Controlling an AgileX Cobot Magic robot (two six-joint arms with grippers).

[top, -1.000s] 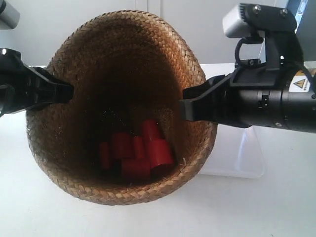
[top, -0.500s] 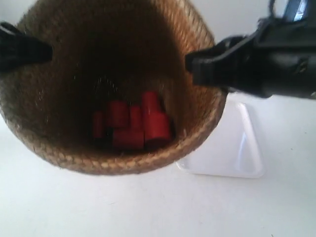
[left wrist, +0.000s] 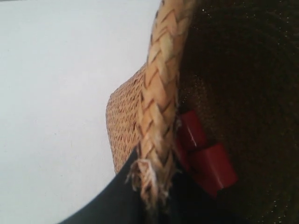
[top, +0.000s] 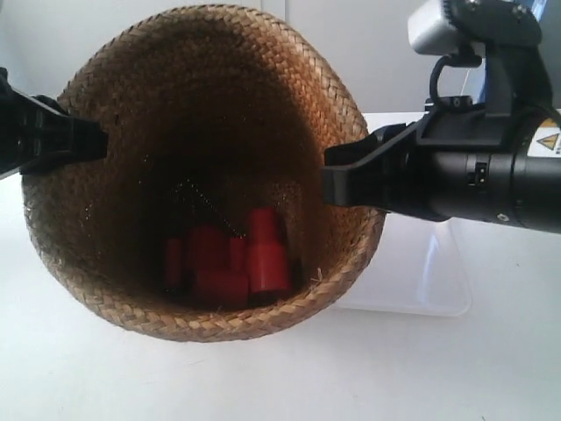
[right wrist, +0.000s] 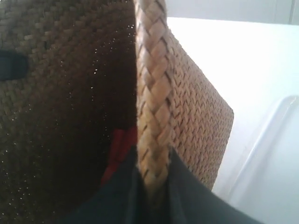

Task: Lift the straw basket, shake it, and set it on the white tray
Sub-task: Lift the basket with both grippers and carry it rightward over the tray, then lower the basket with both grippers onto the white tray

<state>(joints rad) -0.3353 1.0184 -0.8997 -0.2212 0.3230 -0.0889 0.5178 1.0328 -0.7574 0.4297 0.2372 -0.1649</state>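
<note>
The straw basket (top: 105, 263) hangs in the air close to the exterior camera, its mouth tipped toward it. Several red blocks (top: 228, 263) lie at its dark bottom. My left gripper (top: 98, 140) is shut on the braided rim (left wrist: 161, 93) at the exterior view's left, and the red blocks (left wrist: 210, 163) show past it. My right gripper (top: 329, 180) is shut on the opposite rim (right wrist: 152, 93), its fingers (right wrist: 187, 186) on either side of the braid. The white tray (top: 421, 272) lies on the table below and to the right of the basket, partly hidden by it; the tray (right wrist: 275, 163) also shows beside the basket wall.
A white tabletop (top: 438, 368) runs under the basket and around the tray. A pale wall (top: 368, 53) stands behind. The right arm's thick black body (top: 491, 175) reaches in above the tray.
The basket jerked up in a blur half a second ago and has dropped back down, both grippers moving with it. The red blocks have shifted slightly inside.
</note>
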